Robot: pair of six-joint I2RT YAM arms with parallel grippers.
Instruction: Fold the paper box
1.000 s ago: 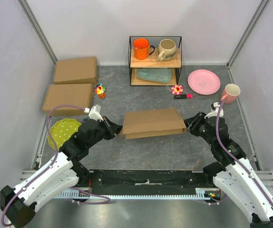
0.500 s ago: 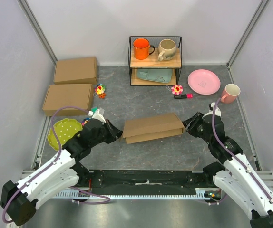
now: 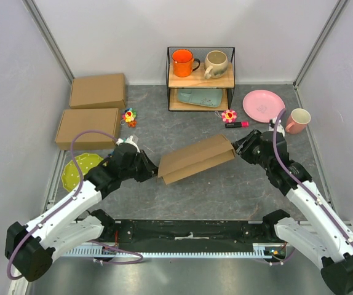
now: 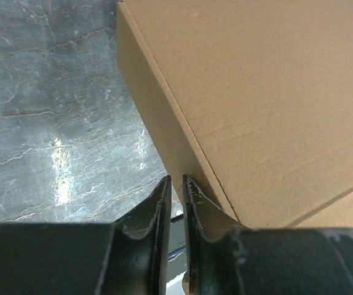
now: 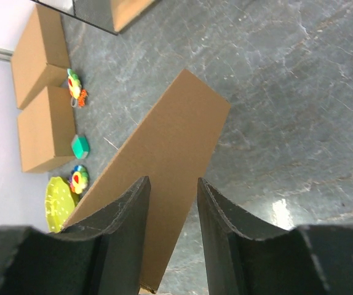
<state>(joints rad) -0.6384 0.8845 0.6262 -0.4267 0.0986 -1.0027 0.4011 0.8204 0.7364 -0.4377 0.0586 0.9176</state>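
The paper box (image 3: 196, 158) is a closed shallow brown cardboard mailer held askew above the table's middle, its right end farther back than its left. My left gripper (image 3: 153, 171) is at the box's left end. In the left wrist view its jaws (image 4: 175, 179) are shut with only a thin slit between them, and the right finger rests against the box's side wall (image 4: 164, 129). My right gripper (image 3: 239, 146) is open at the box's right end. In the right wrist view (image 5: 171, 181) the box's top (image 5: 158, 160) shows in the gap between the fingers.
Two similar cardboard boxes (image 3: 98, 91) (image 3: 87, 127) lie at the back left. A green dotted plate (image 3: 78, 169) is by the left arm. A wire rack (image 3: 201, 78) with mugs stands at the back, with a pink plate (image 3: 264, 106) and pink mug (image 3: 298, 120) to its right.
The box has swung counterclockwise, its right end moving toward the back. Both grippers have moved with its ends, the right one farther back and the left one only a little.
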